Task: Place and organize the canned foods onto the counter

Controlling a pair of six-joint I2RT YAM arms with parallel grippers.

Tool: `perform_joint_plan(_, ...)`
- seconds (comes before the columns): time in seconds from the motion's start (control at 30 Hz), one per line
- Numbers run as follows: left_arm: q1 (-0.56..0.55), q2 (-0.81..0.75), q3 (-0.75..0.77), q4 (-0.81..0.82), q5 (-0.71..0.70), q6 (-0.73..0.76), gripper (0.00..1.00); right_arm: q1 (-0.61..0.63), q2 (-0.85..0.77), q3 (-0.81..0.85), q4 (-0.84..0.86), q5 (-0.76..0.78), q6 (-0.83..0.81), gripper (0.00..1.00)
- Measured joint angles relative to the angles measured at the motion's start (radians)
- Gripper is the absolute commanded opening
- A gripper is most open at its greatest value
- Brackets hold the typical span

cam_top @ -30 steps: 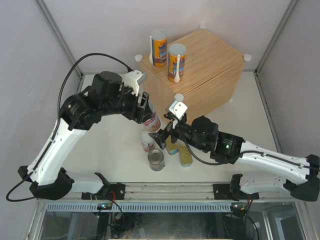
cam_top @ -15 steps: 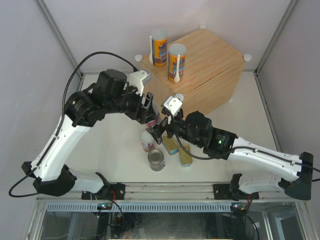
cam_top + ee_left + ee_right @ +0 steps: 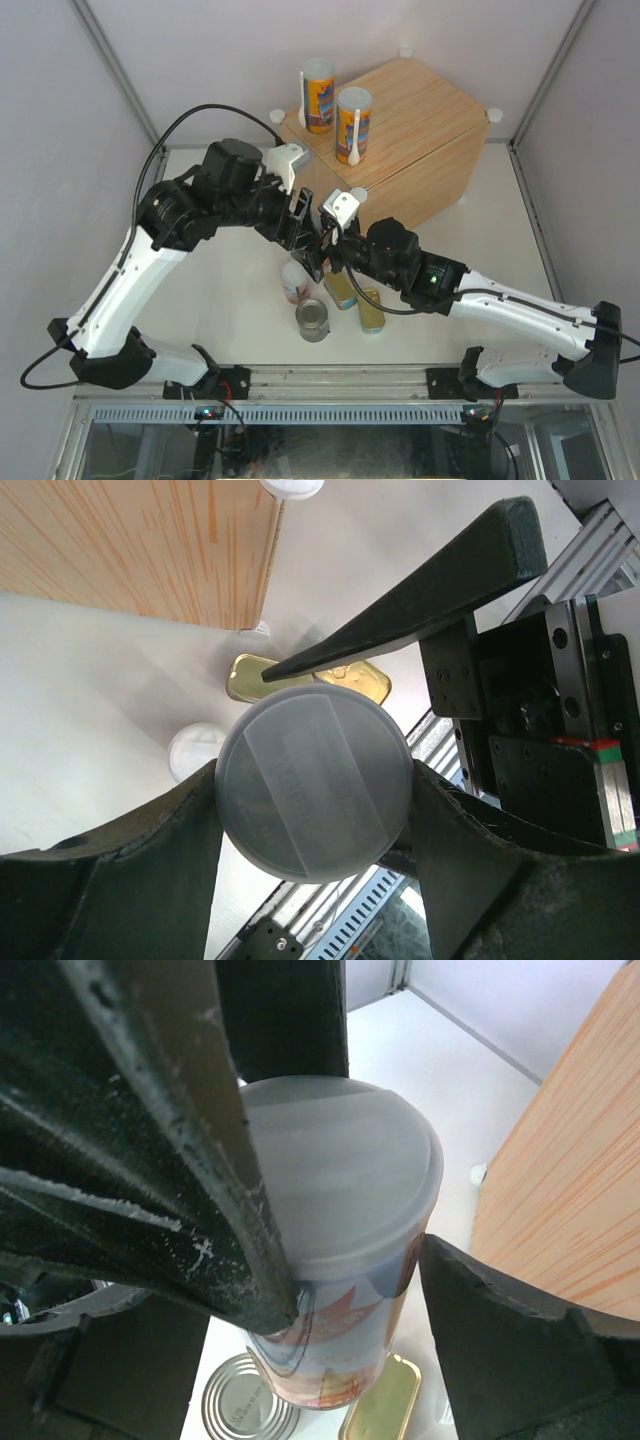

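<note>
My left gripper [image 3: 306, 246] [image 3: 312, 792] is shut on a white-red tube with a white lid [image 3: 313, 780] and holds it above the table, in front of the counter [image 3: 420, 130]. My right gripper [image 3: 329, 250] [image 3: 355, 1280] is open with its jaws astride the same tube [image 3: 340, 1220]; one finger lies against the lid, the other stands just beside it. Two orange-blue tubes [image 3: 319, 95] [image 3: 354, 125] with white spoons stand on the counter. The second white-red tube [image 3: 295, 283], the silver-topped can [image 3: 313, 320] and two gold tins [image 3: 343, 290] [image 3: 372, 310] are on the table below.
The counter's wooden side [image 3: 140, 550] [image 3: 570, 1190] is close behind both grippers. The rail and arm bases [image 3: 340, 385] run along the near edge. Grey walls enclose the table on three sides.
My left gripper has held the tube in nearly the same place. My right gripper has moved slightly left and now stands around the same tube.
</note>
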State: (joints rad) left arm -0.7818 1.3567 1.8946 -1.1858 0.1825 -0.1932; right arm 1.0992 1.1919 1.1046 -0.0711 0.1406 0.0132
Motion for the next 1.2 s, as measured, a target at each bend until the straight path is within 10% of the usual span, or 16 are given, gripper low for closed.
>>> perform_joint_plan(0.2, -0.007, 0.007, 0.004, -0.003, 0.003, 0.002, 0.0, -0.014, 0.0, 0.0, -0.003, -0.028, 0.003, 0.36)
perform_joint_plan(0.33, -0.01, 0.011, 0.011, -0.005, -0.005, 0.002, 0.0, -0.025, 0.0, 0.002, -0.003, -0.047, 0.006, 0.29)
perform_joint_plan(0.43, -0.011, 0.011, 0.011, -0.005, -0.009, -0.002, 0.0, -0.029, 0.0, 0.002, -0.003, -0.055, 0.008, 0.0)
perform_joint_plan(1.07, -0.021, -0.013, -0.005, 0.032, -0.054, -0.034, 0.68, -0.043, -0.003, 0.005, 0.01, -0.084, 0.026, 0.0)
perform_joint_plan(1.2, -0.025, -0.029, -0.014, 0.056, -0.074, -0.043, 0.95, -0.043, -0.006, 0.007, 0.006, -0.086, 0.032, 0.0)
